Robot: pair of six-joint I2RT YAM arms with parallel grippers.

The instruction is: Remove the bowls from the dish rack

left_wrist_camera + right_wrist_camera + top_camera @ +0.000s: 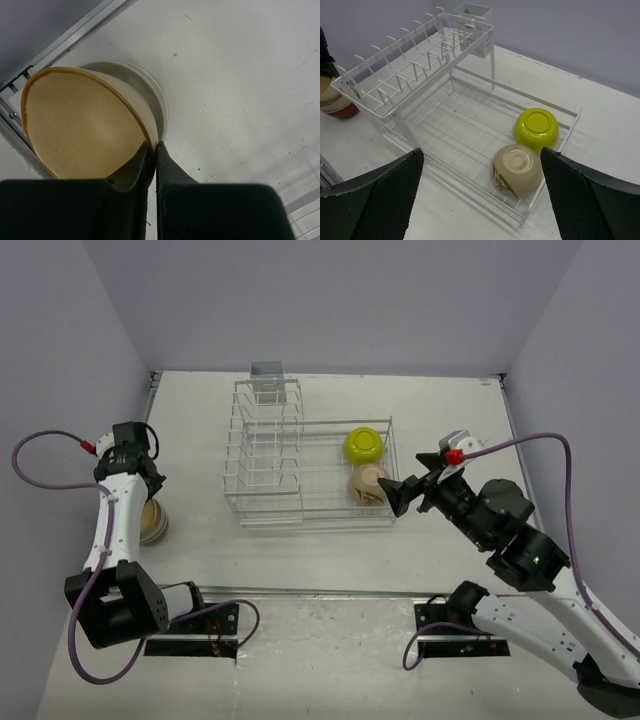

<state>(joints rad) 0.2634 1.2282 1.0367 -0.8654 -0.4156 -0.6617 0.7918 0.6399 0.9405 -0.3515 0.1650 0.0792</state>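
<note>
The white dish rack [300, 455] [410, 75] stands mid-table. Two bowls lie upside down in its basket: a yellow-green bowl [362, 445] [536, 128] and a beige bowl with a brown pattern [367, 486] [517, 171]. My right gripper [404, 496] [481, 152] is open just outside the basket's right end, with the beige bowl between and beyond its fingers, untouched. Left of the rack, my left gripper [150, 496] [154, 145] is shut on the rim of a cream bowl with a brown edge [80, 125]. That bowl sits tilted in a white bowl [150, 90] on the table [153, 523].
A small grey cutlery cup [268, 371] [474, 17] hangs on the rack's far end. The raised plate-slot section [395, 70] covers the rack's left half. A metal rail [55, 50] runs along the table's left edge, close to the stacked bowls [335, 100].
</note>
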